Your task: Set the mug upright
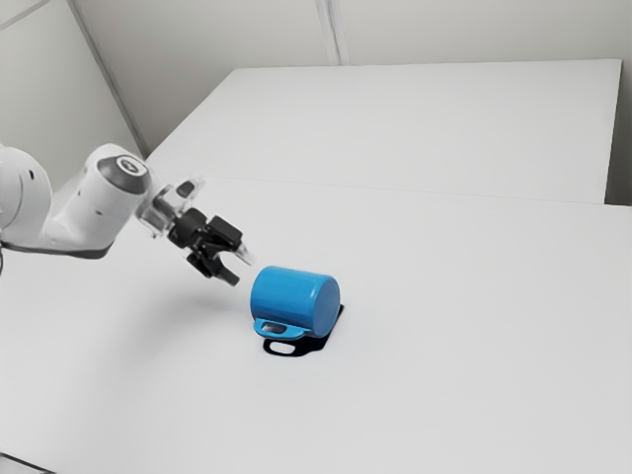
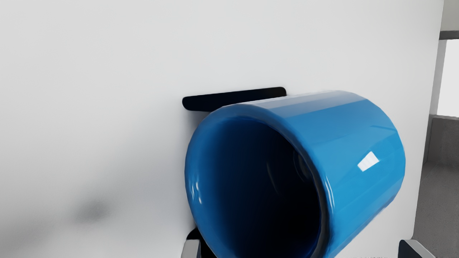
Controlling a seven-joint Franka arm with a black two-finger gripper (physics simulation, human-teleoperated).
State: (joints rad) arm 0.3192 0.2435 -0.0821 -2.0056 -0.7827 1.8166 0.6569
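The black gripper (image 1: 239,267) hangs above the table at the mouth end of the blue mug (image 1: 296,299), a short way off it. Lying on its side, the mug has its base toward the exterior view's right and its handle (image 1: 279,329) toward the camera there. In the wrist view the open mouth of the mug (image 2: 322,143) faces the hand. The fingertips of the gripper (image 2: 299,249) stand wide apart at the bottom edge, with nothing held between them. The handle is hidden in the wrist view.
A white table (image 1: 444,375) lies under the mug, its dark shadow beside it. Pale walls (image 1: 444,30) rise behind the table's far edge. In the wrist view a grey area (image 2: 437,200) shows past the table's edge.
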